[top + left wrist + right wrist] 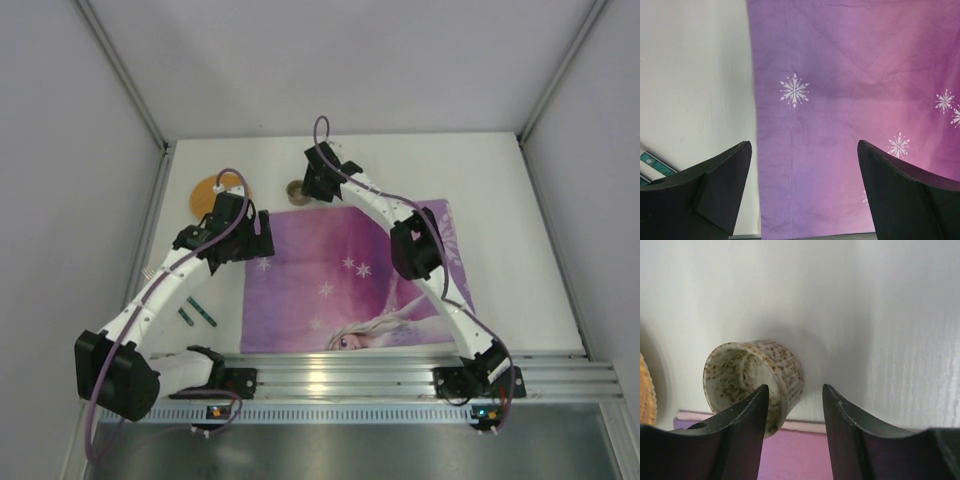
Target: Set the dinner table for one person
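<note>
**Place setting barely begun: only the mat is down**

Top view: a purple placemat (330,290) lies mid-frame on the white counter (510,210). An orange plate (208,190) and a speckled cup (297,190) sit beyond it, upper left, with teal-handled cutlery (197,312) lying left of it.
Left wrist: left jaws wide apart and empty over the mat's edge.
Right wrist: right jaws half apart at the cup, not yet clamped on it
</note>
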Controlling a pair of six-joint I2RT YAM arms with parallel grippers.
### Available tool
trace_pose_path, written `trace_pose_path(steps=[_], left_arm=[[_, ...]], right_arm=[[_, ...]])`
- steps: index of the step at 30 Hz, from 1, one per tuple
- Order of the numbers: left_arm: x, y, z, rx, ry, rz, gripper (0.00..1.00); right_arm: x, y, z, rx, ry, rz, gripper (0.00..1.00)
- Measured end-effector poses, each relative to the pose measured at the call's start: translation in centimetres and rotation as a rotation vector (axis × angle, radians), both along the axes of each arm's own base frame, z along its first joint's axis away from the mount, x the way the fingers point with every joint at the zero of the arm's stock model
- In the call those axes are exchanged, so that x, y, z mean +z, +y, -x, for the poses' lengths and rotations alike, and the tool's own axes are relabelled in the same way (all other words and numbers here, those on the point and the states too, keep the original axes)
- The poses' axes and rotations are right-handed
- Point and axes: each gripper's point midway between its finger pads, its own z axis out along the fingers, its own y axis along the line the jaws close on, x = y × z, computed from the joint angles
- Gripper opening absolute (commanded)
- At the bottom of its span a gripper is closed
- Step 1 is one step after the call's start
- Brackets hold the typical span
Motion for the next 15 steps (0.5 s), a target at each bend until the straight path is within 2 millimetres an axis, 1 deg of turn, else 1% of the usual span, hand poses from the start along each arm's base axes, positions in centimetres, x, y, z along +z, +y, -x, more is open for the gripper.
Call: trace_pose_path(steps=[2,3,5,6,8,9,13,15], left_arm=[[-0.2,-0.1,0.0,-0.003,0.008,0.0,0.92],[-0.3,-0.1,0.0,-0.005,0.01,-0.001,0.92],[-0.5,-0.1,-0.1,-0.007,0.017,-0.002,0.92],[-0.6,-0.1,-0.1,-0.007,0.021,-0.003,0.92],[-1.0,-0.1,-0.2,-0.01,0.033,-0.009,0.92],[-1.2,-0.1,-0.2,-0.01,0.039,-0.012,0.92],[-1.6,-0.2,-0.2,-0.017,0.055,-0.016,0.94],[-1.7,-0.3,-0.2,-0.023,0.059,-0.017,0.96]], right_arm=[[0.0,-0.4,-0.3,-0.015,-0.012,0.019,0.39],[0.0,-0.5,-0.4,-0.021,-0.016,0.025,0.33],[0.1,-0.6,-0.5,-0.03,-0.022,0.032,0.24],[0.1,-0.7,-0.6,-0.032,-0.025,0.036,0.13],[0.0,-0.9,-0.6,-0.04,-0.025,0.04,0.01],[0.1,-0.9,-0.7,-0.039,-0.03,0.041,0.0],[0.0,-0.7,-0.7,-0.03,-0.022,0.024,0.0],[0.1,-0.8,-1.0,-0.028,-0.025,0.007,0.0]])
